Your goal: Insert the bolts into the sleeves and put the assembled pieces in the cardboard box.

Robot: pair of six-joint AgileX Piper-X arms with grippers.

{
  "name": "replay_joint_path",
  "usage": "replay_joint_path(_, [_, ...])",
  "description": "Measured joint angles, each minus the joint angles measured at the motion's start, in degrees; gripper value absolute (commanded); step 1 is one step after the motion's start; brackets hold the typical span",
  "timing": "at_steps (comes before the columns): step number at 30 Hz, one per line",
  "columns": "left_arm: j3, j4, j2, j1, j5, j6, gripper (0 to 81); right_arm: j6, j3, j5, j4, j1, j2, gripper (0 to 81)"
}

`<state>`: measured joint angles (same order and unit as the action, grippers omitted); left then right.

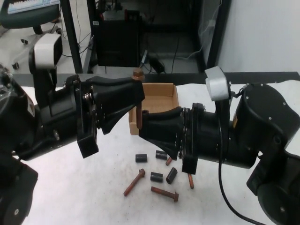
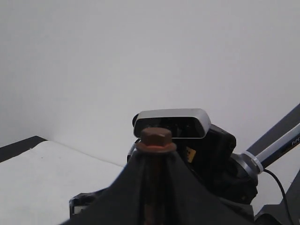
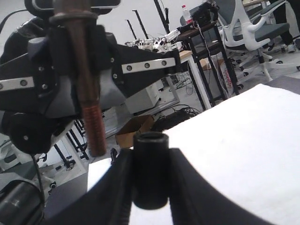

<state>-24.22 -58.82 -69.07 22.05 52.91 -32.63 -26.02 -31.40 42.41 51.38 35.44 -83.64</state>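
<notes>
My left gripper (image 1: 138, 96) is shut on a rusty bolt (image 1: 138, 105), held upright with its hex head (image 2: 156, 138) on top and its threaded end pointing down. My right gripper (image 1: 143, 123) is shut on a black sleeve (image 3: 150, 173), open end up, beside the bolt's lower end. In the right wrist view the bolt (image 3: 86, 93) hangs a little to one side of the sleeve's mouth, outside it. Both grippers meet above the near edge of the cardboard box (image 1: 161, 96). The left gripper (image 2: 152, 187) and the right gripper (image 3: 150, 187) show close up in their own wrist views.
On the white table in front of the box lie several loose black sleeves (image 1: 156, 177) and several rusty bolts (image 1: 134, 182), grouped below the two grippers. The box stands open at the back of the table. Beyond the table edge are dark frames and cables.
</notes>
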Motion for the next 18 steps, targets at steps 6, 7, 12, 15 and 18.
replay_joint_path(6, [0.0,0.0,0.0,0.0,-1.15,0.02,0.3,0.0,-1.04,1.08,0.0,0.0,0.0,0.9])
replay_joint_path(7, [0.0,0.0,0.0,0.1,-2.48,0.02,0.3,0.0,-1.04,1.08,0.0,0.0,0.0,0.9])
replay_joint_path(12, [0.0,0.0,0.0,0.1,-4.78,0.1,0.3,1.33,-1.01,2.71,-3.91,0.0,0.0,0.9])
replay_joint_path(15, [0.0,0.0,0.0,0.1,-5.24,0.21,0.3,4.84,-1.01,3.45,-8.52,0.44,0.0,0.9])
replay_joint_path(18, [0.0,0.0,0.0,0.1,-5.24,0.49,0.3,6.8,-1.01,3.45,-10.06,1.28,0.0,0.9])
